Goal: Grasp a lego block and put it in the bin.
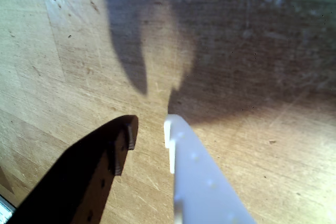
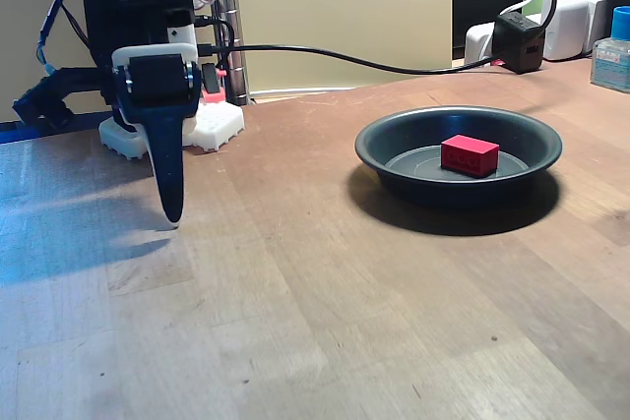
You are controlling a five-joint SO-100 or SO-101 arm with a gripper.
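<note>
I'm watching the fixed view w/ the wide shallow round dark grey metal bin (image 2: 459,157) as my landmark. Far left of the bin, the black-and-white arm (image 2: 148,36) is standing on its white toothed base (image 2: 215,127), w/ coloured wires bunching up top. The gripper (image 2: 173,213) is hanging well left of the bin, pointing straight down, tip just above the scratched brown wooden table (image 2: 325,312) and casting a shadow on the boards. From this side the fingers are overlapping, so I'm going to the wrist view for the jaw state: the black finger (image 1: 122,142) and the white finger (image 1: 176,145) are sitting slightly apart, bare wood showing in the narrow gap, nothing between them. Gripper (image 1: 148,132) is hovering over lit table planks (image 1: 63,66), its own shadow falling ahead of it.

A black cable (image 2: 345,58) is running from the arm toward the back, passing behind the bin to a black power adapter (image 2: 519,41) beyond the bin's far rim. The small bright red rectangular plastic lego block (image 2: 470,155) is lying inside the bin, on its floor, a bit right of centre, slightly angled. Behind and right of the bin, a white charger (image 2: 571,22) and a clear bottle w/ blue cap (image 2: 615,46) are standing at the table's back edge.
</note>
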